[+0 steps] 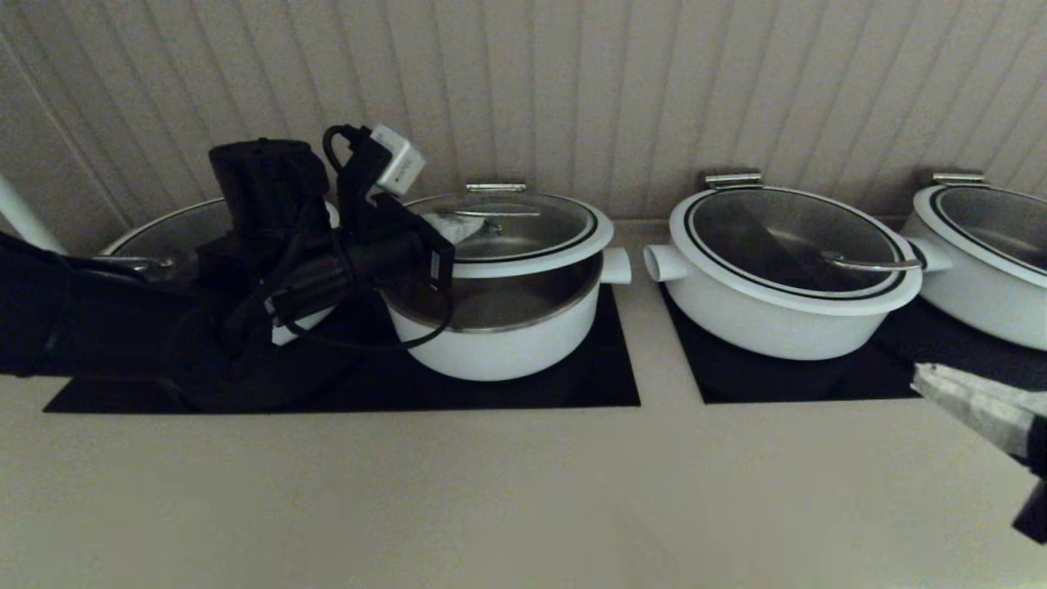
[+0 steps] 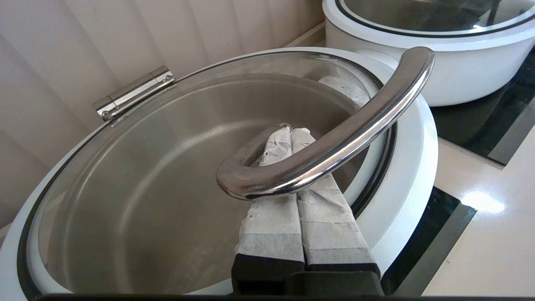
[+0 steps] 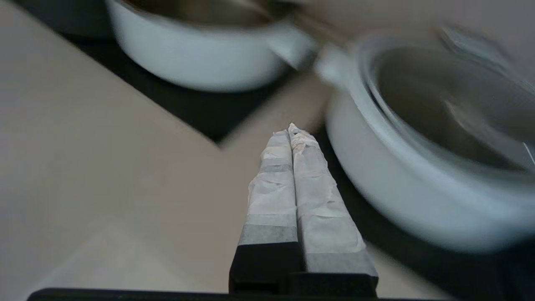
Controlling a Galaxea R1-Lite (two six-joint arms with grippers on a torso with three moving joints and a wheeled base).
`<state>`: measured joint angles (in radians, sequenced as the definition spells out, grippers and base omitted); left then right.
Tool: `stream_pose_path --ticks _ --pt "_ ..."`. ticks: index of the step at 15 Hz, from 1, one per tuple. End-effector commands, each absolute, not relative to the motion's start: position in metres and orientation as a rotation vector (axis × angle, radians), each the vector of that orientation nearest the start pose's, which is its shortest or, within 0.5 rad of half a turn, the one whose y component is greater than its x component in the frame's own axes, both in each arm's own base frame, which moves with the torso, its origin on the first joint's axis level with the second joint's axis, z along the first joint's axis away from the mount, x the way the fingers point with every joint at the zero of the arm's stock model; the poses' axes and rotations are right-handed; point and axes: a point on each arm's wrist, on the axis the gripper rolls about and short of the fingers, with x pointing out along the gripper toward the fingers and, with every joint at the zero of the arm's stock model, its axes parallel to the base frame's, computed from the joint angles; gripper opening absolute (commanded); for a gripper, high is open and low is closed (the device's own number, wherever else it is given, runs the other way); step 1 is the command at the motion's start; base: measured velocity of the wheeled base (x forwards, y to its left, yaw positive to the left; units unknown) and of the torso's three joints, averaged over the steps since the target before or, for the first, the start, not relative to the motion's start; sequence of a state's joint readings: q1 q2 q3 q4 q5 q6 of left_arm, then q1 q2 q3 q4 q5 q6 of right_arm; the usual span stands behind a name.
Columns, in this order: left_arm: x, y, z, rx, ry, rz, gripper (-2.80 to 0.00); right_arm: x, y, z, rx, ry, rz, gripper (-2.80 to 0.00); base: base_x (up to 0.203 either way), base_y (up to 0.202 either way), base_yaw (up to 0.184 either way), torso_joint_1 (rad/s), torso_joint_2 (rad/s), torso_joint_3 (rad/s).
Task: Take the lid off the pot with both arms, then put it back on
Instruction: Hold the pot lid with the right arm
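A: Starting at nine o'clock on the counter, what is there?

B: A pot (image 1: 155, 237), mostly hidden behind the left arm (image 1: 270, 270). That arm reaches across toward the next pot (image 1: 499, 327), the deep white one sitting on a black cooktop panel (image 1: 572, 384).

A: And the lid (image 1: 511, 233)?

B: It is raised, with a gap open between its white rim and the pot's steel edge. It is tilted above the pot.

A: What is the left gripper (image 2: 288, 136) doing?

B: Its two taped fingers (image 2: 271, 217) are pressed together, slid under the curved steel handle (image 2: 342, 133), so the lid hangs on them like a hook. They are pinching nothing.

A: Moving toward three o'clock?

B: A wider pot (image 1: 777, 303) with its own lid (image 1: 793, 233) sits on a second black panel (image 1: 736, 384), and another pot (image 1: 990, 270) shows at the edge.

A: The right gripper (image 3: 289, 129)?

B: Low at four o'clock, over the bare counter (image 1: 491, 491), well apart from the raised lid. Its fingers are closed together and empty, pointing toward the gap between the two middle pots.
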<state>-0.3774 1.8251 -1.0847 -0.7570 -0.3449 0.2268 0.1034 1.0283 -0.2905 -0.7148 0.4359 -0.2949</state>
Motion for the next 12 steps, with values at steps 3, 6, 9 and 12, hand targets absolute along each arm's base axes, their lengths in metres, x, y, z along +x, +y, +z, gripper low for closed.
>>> stream_pose_path --ticks 3,6,9,12 --pt "0.330 -0.139 0.227 0.218 -0.095 -0.718 -2.80 0.173 0.058 0.185 -0.273 -0.031 0.832 -2.80 0.000 0.000 0.000 0.000 0.00 0.000" --pt "0.329 -0.139 0.226 0.218 -0.090 -0.720 -2.80 0.187 0.078 0.175 -0.227 0.007 0.966 -2.80 0.000 0.000 0.000 0.000 0.00 0.000" --pt "0.330 -0.139 0.225 0.218 -0.089 -0.720 -2.80 0.211 0.094 0.176 -0.186 -0.005 1.027 -2.80 0.000 0.000 0.000 0.000 0.00 0.000" --pt "0.330 -0.139 0.225 0.218 -0.089 -0.720 -2.80 0.235 0.109 0.178 -0.184 -0.018 1.052 -2.80 0.000 0.000 0.000 0.000 0.00 0.000"
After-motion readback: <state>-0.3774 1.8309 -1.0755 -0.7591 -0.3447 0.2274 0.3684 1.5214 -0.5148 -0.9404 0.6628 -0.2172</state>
